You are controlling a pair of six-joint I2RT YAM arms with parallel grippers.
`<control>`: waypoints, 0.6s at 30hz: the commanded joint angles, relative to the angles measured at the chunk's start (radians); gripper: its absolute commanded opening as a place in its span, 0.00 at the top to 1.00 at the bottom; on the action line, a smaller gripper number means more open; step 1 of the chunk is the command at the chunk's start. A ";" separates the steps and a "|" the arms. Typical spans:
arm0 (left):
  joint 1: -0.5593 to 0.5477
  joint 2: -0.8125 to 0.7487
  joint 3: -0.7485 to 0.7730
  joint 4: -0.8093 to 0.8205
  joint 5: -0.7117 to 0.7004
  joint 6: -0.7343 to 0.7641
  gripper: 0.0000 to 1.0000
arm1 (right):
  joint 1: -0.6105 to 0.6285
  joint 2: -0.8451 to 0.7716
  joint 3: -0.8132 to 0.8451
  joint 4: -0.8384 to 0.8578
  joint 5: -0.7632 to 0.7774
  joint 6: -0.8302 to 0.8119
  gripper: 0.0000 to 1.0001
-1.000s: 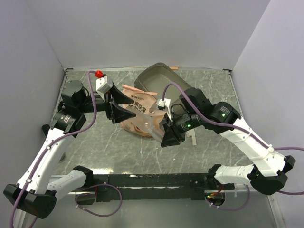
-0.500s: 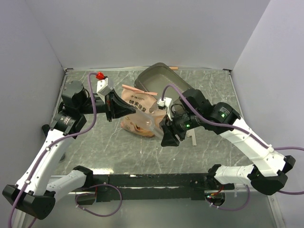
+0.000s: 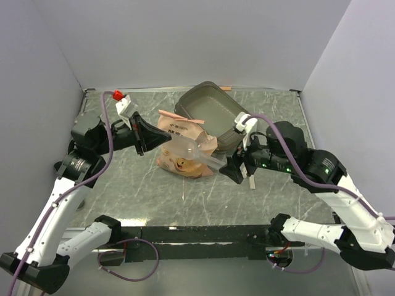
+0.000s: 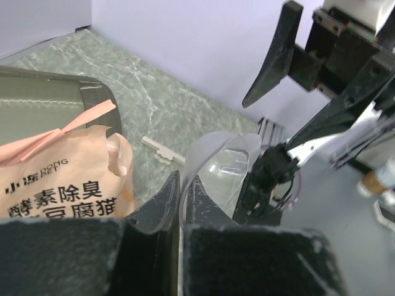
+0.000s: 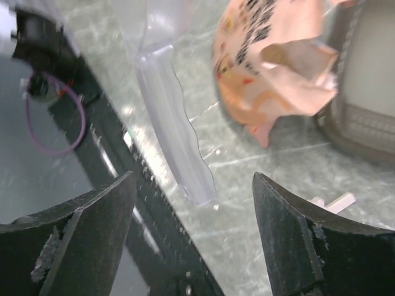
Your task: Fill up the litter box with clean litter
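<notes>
Seemingly the shut left tool (image 4: pixel 181 185) pinches the rim of the light, slick scoop (image 4: pixel 225 166); the wide-open right tool (image 5: pixel 192 179) should take its stiffer handle (image 5: pixel 176 154).

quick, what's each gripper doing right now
left gripper: closed, pinching the rim of the clear scoop
right gripper: open, the scoop's handle lies between its fingers but is not gripped

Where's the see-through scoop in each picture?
Top view: the scoop is in the middle, just in front of the orange bag.
Left wrist view: low centre, right of the bag.
Right wrist view: upper middle, left of the bag.
Shared landmark: the orange bag.
</notes>
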 commanded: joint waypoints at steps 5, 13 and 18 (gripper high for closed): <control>-0.003 -0.112 -0.070 0.164 -0.190 -0.305 0.99 | -0.018 -0.066 -0.074 0.321 0.039 0.091 0.13; -0.003 -0.216 -0.121 0.209 -0.309 -0.365 0.99 | -0.207 -0.094 -0.169 0.591 -0.189 0.261 0.06; -0.003 -0.267 -0.161 0.272 -0.343 -0.405 0.99 | -0.314 -0.098 -0.264 0.868 -0.415 0.394 0.05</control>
